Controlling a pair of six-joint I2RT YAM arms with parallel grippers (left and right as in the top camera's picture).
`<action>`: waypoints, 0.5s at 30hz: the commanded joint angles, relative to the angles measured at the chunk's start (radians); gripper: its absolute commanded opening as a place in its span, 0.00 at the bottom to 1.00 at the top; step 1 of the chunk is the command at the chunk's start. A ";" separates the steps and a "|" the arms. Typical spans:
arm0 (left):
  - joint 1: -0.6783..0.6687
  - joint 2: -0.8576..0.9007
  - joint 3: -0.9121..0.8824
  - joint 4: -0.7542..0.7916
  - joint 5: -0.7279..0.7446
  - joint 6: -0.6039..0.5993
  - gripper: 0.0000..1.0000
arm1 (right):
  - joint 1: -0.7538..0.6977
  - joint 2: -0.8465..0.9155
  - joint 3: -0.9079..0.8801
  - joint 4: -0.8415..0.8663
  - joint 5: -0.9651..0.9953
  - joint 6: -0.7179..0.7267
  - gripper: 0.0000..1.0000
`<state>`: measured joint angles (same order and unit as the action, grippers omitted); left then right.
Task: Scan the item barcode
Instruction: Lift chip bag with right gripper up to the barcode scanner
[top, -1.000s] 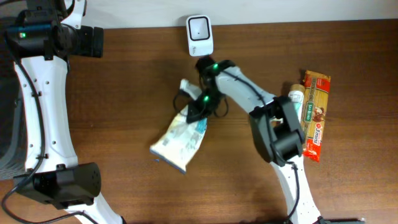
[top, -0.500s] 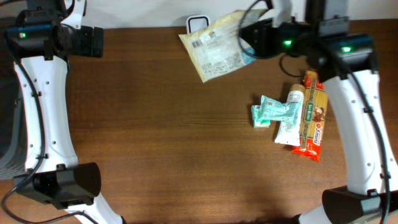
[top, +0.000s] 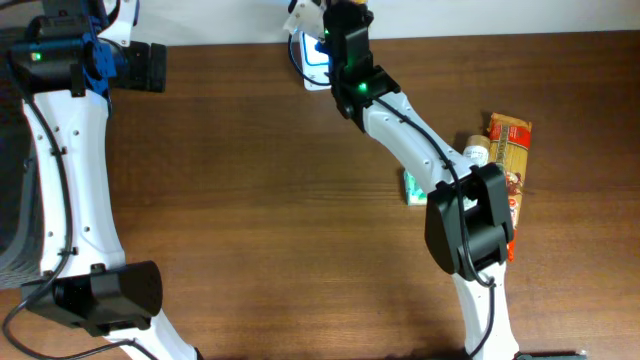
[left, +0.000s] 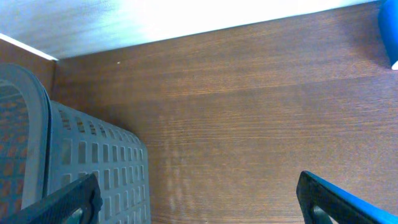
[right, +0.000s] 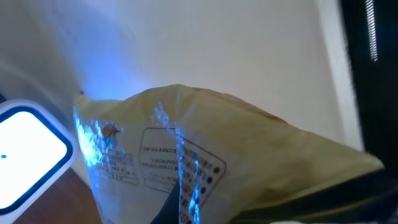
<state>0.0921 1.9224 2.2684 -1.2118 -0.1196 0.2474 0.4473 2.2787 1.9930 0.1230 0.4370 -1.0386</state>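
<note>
Overhead: pouch (top: 300, 8) mostly cut off by top edge and by right gripper (top: 325, 12); only pale corner shows, just above scanner (top: 312, 62), itself half covered by arm; grip point hard to make out. Right wrist view: pouch yellowish, crinkled, printed label panel visible, blue light streaks across it; jaws pressed together, pinching pouch. Right arm stretched to far table edge. Left gripper (left: 202, 202) spread wide, empty, over table (left: 249, 112) beside grey basket (left: 93, 168).

Dark wood-grain table (top: 250, 200) against a white wall (top: 500, 15) — grey slotted basket (left: 93, 168) at left.
</note>
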 joint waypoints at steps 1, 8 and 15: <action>0.003 -0.004 0.006 0.002 0.003 0.016 0.99 | 0.013 0.002 0.021 0.020 0.008 -0.089 0.04; 0.003 -0.004 0.006 0.002 0.003 0.016 0.99 | 0.010 0.019 0.019 0.006 -0.033 -0.112 0.04; 0.003 -0.004 0.006 0.002 0.003 0.016 0.99 | 0.013 0.050 0.019 0.069 -0.028 -0.117 0.04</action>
<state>0.0921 1.9224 2.2684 -1.2118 -0.1200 0.2478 0.4534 2.3360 1.9930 0.1539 0.4019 -1.1557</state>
